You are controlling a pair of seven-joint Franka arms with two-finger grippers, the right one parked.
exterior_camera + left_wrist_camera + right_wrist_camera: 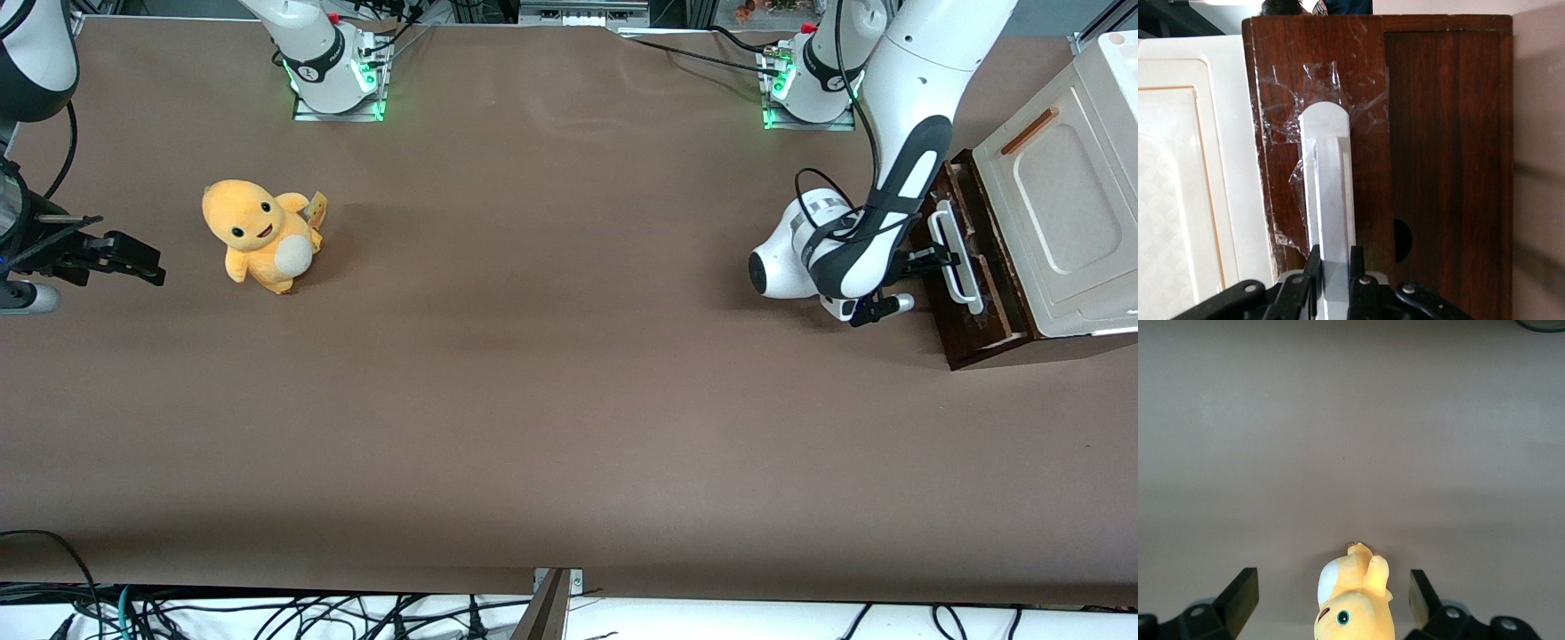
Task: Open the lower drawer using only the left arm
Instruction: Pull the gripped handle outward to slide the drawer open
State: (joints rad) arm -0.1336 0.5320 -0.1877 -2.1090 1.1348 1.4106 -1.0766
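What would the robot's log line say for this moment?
gripper: shut on white handle | lower drawer: slightly open | stage: pulling

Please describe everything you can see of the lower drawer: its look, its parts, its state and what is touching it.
The lower drawer has a dark brown wooden front with a white bar handle; clear tape is stuck around the handle's end. It sits under a cream panel, at the working arm's end of the table. It looks pulled out slightly, though its inside is not visible. The left arm's gripper is shut on the handle, one of its fingers on each side of the bar.
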